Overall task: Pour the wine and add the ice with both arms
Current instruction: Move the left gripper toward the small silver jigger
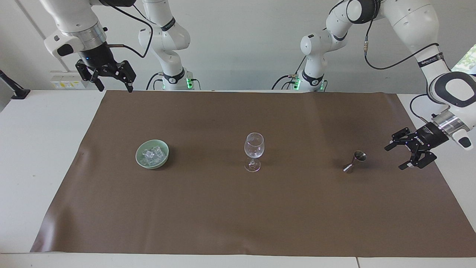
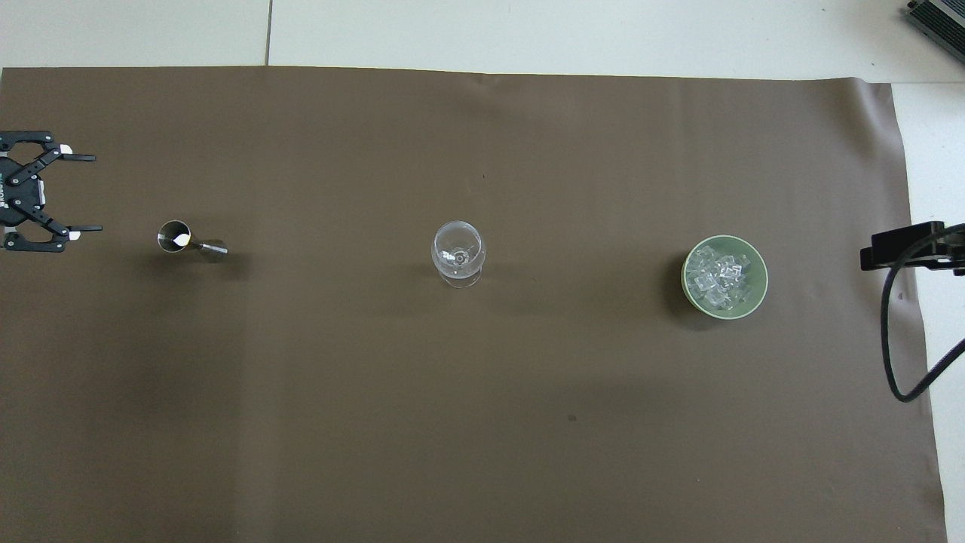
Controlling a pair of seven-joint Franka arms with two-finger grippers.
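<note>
Over the brown mat (image 1: 238, 208) at my left arm's end of the worktop (image 1: 41, 149), my left hand (image 1: 398, 156) hangs low beside the metal jigger (image 1: 355, 162), fingers spread apart, holding nothing. My right hand (image 1: 113, 86) waits raised, fingers apart. Ice (image 1: 151, 155) fills the green bowl (image 1: 143, 163); the wine glass (image 1: 254, 150) stands between bowl and jigger.

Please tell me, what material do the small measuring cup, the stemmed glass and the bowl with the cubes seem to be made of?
The measuring cup looks like polished metal: grey, with bright reflections. The stemmed glass seems clear glass, since the brown mat shows through it. The bowl looks like glazed ceramic, pale green and smooth, though plastic is possible. The cubes inside are clear and glassy: ice or an imitation.
</note>
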